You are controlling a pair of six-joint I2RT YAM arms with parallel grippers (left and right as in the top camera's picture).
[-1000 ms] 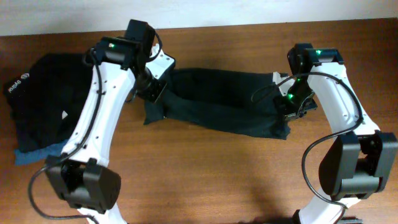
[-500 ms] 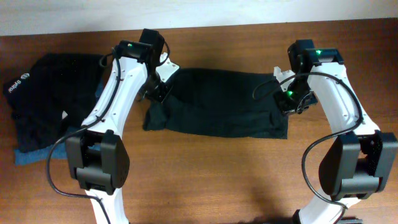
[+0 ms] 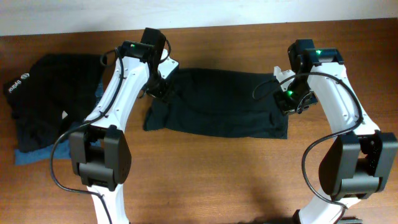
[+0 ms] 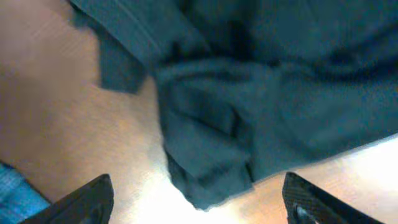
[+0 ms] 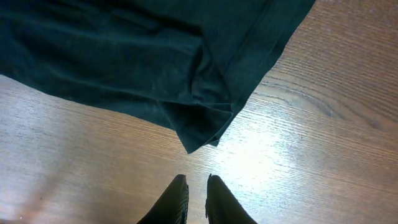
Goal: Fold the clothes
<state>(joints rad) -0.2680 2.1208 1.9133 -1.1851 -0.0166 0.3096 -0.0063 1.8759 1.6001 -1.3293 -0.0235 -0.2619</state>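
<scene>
Closest, in the right wrist view, the right gripper has its fingers drawn almost together with only a slim gap and nothing between them; it hangs over bare wooden table just short of a doubled corner of the black T-shirt. In the left wrist view, the left gripper stands wide open and empty above the shirt's other end. From overhead, the shirt lies across the middle of the table as one long band, an arm at each end. Farther left, well apart from it, sits a heap of other black clothes, one with white lettering, with blue denim showing under its near edge. By this layout, the shirt seems to have its lengthwise fold made, while the crosswise folds are not yet done; the heap looks loose, though whether it is folded cannot be told. The left wrist view alone shows that the shirt's left end is bunched into a rumpled lump, which the arm hides from overhead. The right wrist view alone shows the layered hem at the right corner. Only the overhead view takes in the whole band and the heap.
</scene>
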